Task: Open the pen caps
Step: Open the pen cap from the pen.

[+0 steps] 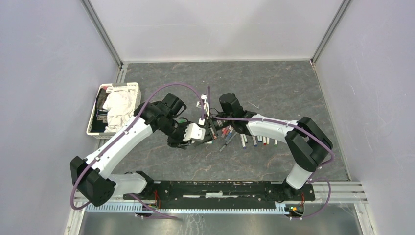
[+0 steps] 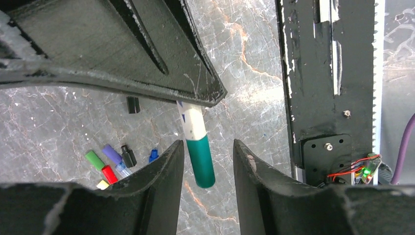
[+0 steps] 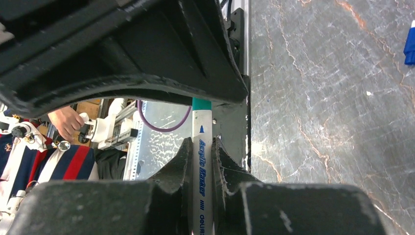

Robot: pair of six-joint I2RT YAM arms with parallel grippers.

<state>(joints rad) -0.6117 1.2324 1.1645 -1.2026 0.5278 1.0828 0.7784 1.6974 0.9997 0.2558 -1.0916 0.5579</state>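
Note:
My right gripper is shut on the white barrel of a pen printed "Acrylic Marker". It holds the pen off the table. The pen's teal cap hangs between the open fingers of my left gripper, close to one finger, and no grip shows. In the top view both grippers meet mid-table, left and right. Several other pens lie just right of them. Loose coloured pieces lie on the table below: green, red, purple, black, blue.
A white basket holding white cloth stands at the left. The black mounting rail runs along the near edge and also shows in the left wrist view. Grey walls enclose the table. A person's hand shows beyond the table.

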